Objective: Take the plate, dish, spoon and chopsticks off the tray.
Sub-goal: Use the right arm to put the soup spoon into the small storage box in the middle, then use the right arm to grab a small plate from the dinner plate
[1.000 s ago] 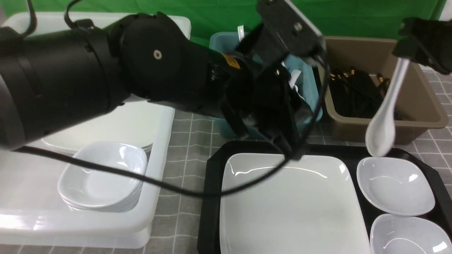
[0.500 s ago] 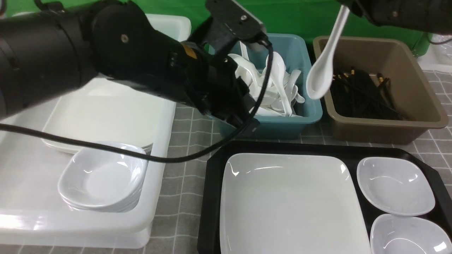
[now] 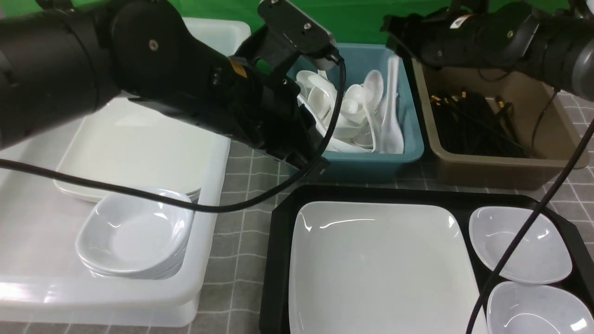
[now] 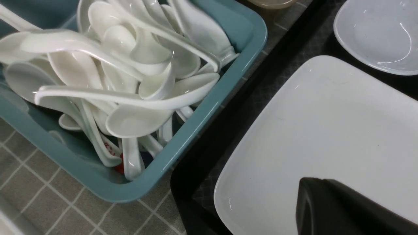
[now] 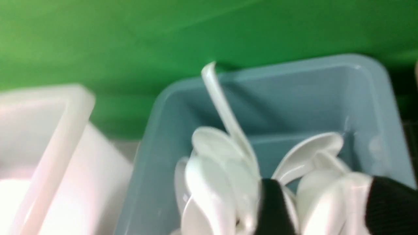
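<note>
Spoon (image 3: 392, 116) lies in the teal bin (image 3: 413, 153).
The right end effector (image 5: 329, 202) hangs open above it; the left end effector (image 4: 326, 202) is closed near the black tray (image 3: 278, 241), which carries the plate (image 3: 380, 269).

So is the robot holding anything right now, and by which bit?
Nothing, it seems. The right hand is open above the teal bin; the left hand is shut and empty.
</note>
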Robot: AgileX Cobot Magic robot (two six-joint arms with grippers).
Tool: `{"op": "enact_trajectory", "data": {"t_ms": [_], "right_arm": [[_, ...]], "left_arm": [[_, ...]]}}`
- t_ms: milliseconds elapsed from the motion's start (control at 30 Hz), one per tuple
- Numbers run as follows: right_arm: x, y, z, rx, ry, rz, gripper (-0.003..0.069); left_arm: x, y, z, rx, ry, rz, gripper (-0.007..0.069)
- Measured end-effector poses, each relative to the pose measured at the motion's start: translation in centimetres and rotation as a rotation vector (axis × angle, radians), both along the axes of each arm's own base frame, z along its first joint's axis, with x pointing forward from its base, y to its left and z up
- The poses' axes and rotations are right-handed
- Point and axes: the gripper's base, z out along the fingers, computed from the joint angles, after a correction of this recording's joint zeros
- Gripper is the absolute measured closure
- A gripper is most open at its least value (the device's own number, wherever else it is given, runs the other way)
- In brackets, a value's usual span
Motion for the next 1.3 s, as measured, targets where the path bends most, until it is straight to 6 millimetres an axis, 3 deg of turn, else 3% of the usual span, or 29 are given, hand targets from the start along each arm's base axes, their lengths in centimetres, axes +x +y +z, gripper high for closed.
{"op": "enact_trajectory", "data": {"t_ms": [100, 133, 167, 267, 333, 400, 467, 533, 600, 700, 800, 900, 1033, 1167, 1300], "right_arm": [[-0.4, 0.3, 0.9, -0.071, 0.017, 0.08, 0.0116], [-0.5, 0.3, 1.1, -0.082, 0.015, 0.091, 0.0108], [-1.1, 0.4, 2.4, -0.124, 0.028, 0.147, 0.0065], [-3.6, -0.5, 5.5, -0.243, 0.106, 0.256, 0.0077], [-5.7, -1.9, 7.8, -0.331, 0.16, 0.29, 0.0156], [-8.1, -4.2, 9.9, -0.444, 0.23, 0.29, 0.0312], [-10.5, -6.6, 10.7, -0.527, 0.335, 0.272, 0.0512], [-12.1, -8.1, 10.5, -0.559, 0.421, 0.264, 0.0583], [-13.7, -9.1, 9.1, -0.577, 0.503, 0.265, 0.0609], [-16.0, -9.3, 5.7, -0.573, 0.628, 0.306, 0.0589], [-19.0, -9.0, 2.1, -0.576, 0.757, 0.362, 0.0496], [-22.5, -8.2, -1.3, -0.611, 0.847, 0.451, 0.0316], [-25.1, -7.0, -3.7, -0.65, 0.801, 0.533, 0.0163], [-26.8, -6.1, -6.5, -0.676, 0.754, 0.582, 0.0085], [-28.2, -5.7, -9.2, -0.704, 0.744, 0.621, 0.0079]], "left_arm": [[0.0, 0.0, 0.0, -0.007, 0.009, 0.01, 0.0624], [0.0, 0.0, 0.0, -0.008, 0.011, 0.012, 0.0624], [0.0, 0.0, 0.0, -0.011, 0.021, 0.018, 0.0624], [-0.3, 0.1, -0.2, -0.009, 0.069, 0.028, 0.0624], [-0.6, 0.2, -0.5, 0.011, 0.104, 0.021, 0.0624], [-0.8, 0.3, -0.7, 0.028, 0.132, 0.018, 0.0624], [-0.9, 0.3, -0.8, 0.039, 0.158, 0.018, 0.0624], [-1.1, 0.3, -0.9, 0.039, 0.181, 0.013, 0.0624], [-1.5, 0.3, -1.0, 0.037, 0.222, 0.004, 0.0624], [-2.3, 0.3, -1.2, 0.046, 0.312, -0.028, 0.0624], [-3.4, 0.0, -1.4, 0.066, 0.401, -0.077, 0.0624], [-4.8, -1.0, -2.0, 0.103, 0.423, -0.132, 0.0624], [-6.5, -2.4, -3.0, 0.141, 0.428, -0.178, 0.0624], [-7.0, -3.4, -3.1, 0.118, 0.417, -0.154, 0.0624], [-7.3, -4.0, -3.0, 0.113, 0.391, -0.162, 0.0624]]}}
